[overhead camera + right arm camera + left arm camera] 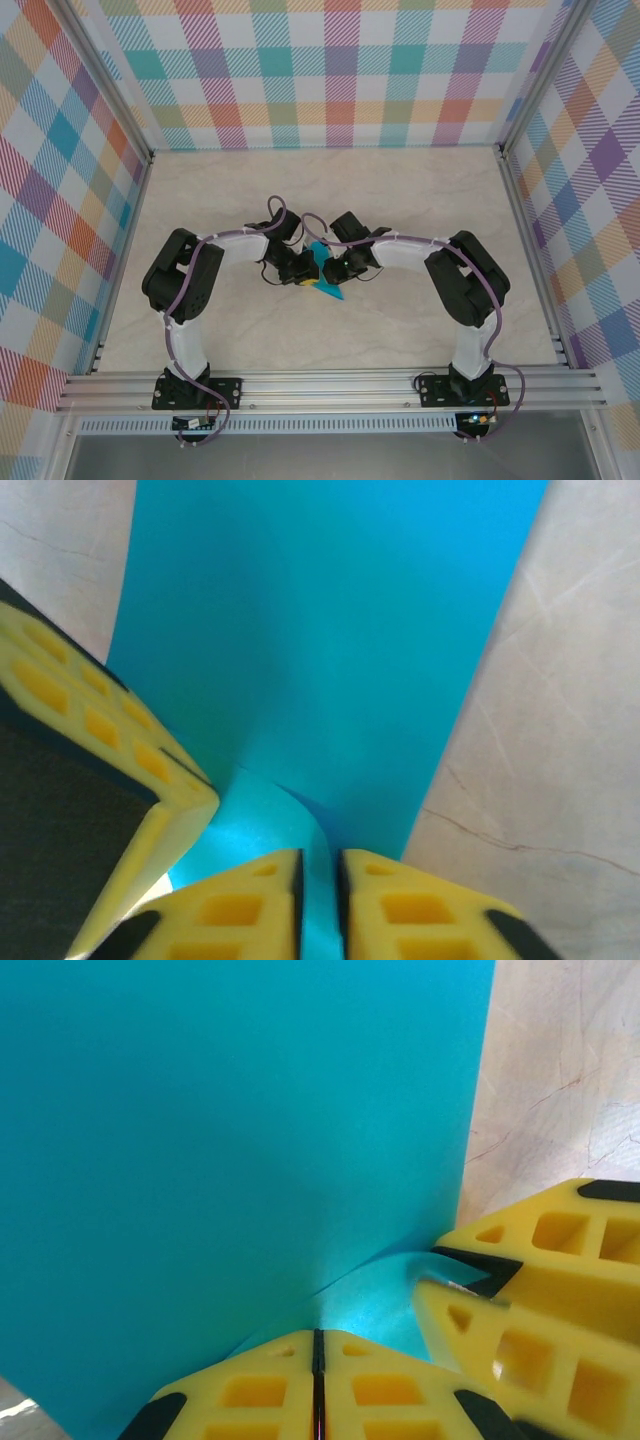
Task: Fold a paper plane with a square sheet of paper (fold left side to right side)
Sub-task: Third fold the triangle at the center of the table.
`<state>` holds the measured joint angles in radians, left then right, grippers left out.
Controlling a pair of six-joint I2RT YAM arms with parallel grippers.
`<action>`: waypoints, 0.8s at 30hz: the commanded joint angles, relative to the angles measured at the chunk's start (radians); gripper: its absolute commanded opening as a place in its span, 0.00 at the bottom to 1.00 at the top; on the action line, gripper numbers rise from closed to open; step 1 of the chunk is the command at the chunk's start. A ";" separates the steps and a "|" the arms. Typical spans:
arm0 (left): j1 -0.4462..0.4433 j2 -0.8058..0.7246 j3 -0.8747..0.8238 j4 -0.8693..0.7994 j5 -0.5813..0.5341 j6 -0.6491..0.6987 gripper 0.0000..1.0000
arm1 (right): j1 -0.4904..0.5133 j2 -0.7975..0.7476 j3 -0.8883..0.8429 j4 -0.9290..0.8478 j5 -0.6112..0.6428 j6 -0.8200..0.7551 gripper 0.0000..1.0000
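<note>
Left end effector [316, 1340] clamps paper [230, 1150].

Top: high, behind bases, looks down on whole desk [400, 200]. Left wrist: tight over left tool [318, 1336]. Right wrist: tight over right tool [320, 858]. All share paper [230, 1140].

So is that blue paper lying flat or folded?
Neither quite: the paper is curling, not flat, clamped in the left gripper and passing between the fingers of the right gripper. Whether a crease is pressed in, cannot tell.
</note>
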<state>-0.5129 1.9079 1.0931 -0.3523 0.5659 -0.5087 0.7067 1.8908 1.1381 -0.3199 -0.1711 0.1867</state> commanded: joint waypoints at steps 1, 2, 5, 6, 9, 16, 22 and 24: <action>-0.007 0.004 -0.054 -0.016 -0.073 0.000 0.09 | -0.011 -0.082 0.041 -0.073 -0.038 0.036 0.30; -0.007 0.005 -0.058 -0.015 -0.074 -0.001 0.08 | -0.017 -0.106 0.049 -0.089 -0.040 0.038 0.33; -0.007 0.008 -0.058 -0.014 -0.077 -0.001 0.08 | -0.026 -0.167 0.049 -0.142 -0.040 0.040 0.43; -0.008 0.008 -0.057 -0.014 -0.078 0.000 0.08 | -0.026 -0.190 0.039 -0.158 -0.052 0.039 0.45; -0.008 0.008 -0.055 -0.011 -0.080 -0.001 0.08 | -0.026 -0.236 -0.011 -0.168 -0.133 0.054 0.43; -0.009 0.012 -0.052 -0.005 -0.077 0.001 0.08 | -0.024 -0.210 -0.102 -0.066 -0.360 0.157 0.22; -0.009 0.007 -0.046 -0.012 -0.075 0.007 0.08 | -0.027 -0.133 -0.084 -0.074 -0.331 0.187 0.17; -0.008 0.005 -0.044 -0.016 -0.078 0.010 0.08 | -0.032 -0.120 -0.086 -0.064 -0.322 0.207 0.17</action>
<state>-0.5129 1.8977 1.0748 -0.3260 0.5632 -0.5083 0.6804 1.7508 1.0458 -0.4038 -0.4686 0.3546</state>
